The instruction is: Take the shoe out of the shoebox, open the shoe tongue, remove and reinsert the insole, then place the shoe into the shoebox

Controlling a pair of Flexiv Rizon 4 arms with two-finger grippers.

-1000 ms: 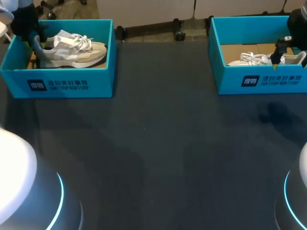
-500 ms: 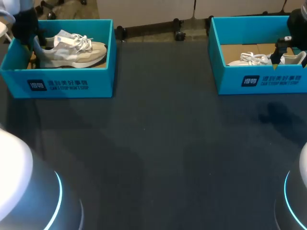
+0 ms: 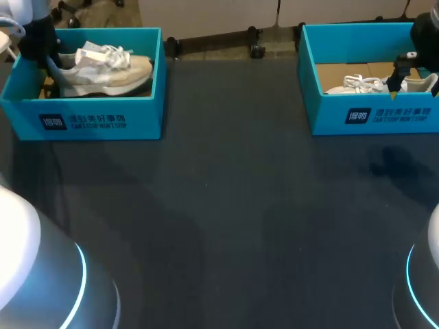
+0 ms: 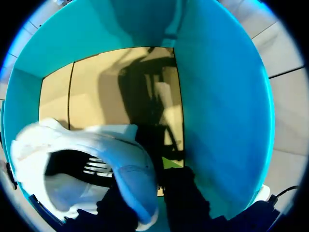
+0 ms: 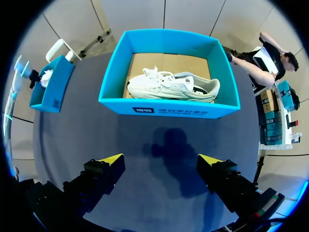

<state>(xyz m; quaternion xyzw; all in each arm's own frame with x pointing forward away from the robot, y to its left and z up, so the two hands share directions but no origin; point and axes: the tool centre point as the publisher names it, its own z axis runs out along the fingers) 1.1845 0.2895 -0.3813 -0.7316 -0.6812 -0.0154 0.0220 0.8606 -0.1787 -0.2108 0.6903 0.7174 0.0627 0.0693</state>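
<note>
Jaws of your left gripper [image 4: 147,212] are clamped on the heel of the pale shoe [image 4: 72,159], with one finger inside the collar and one outside it. The shoe is within the walls of the teal shoebox [image 4: 217,121], and its body extends to one side of the jaws. Jaws of your right gripper [image 5: 161,162] stand wide apart, holding nothing, above the dark table [image 5: 145,140]. Ahead of them, a second shoebox [image 5: 166,110] holds a white shoe [image 5: 171,87].

Likely a robot lab: left arm [image 3: 36,38], right arm [image 3: 426,27], one dark table [image 3: 226,205], teal left shoebox [image 3: 103,122] and right shoebox [image 3: 374,116].
</note>
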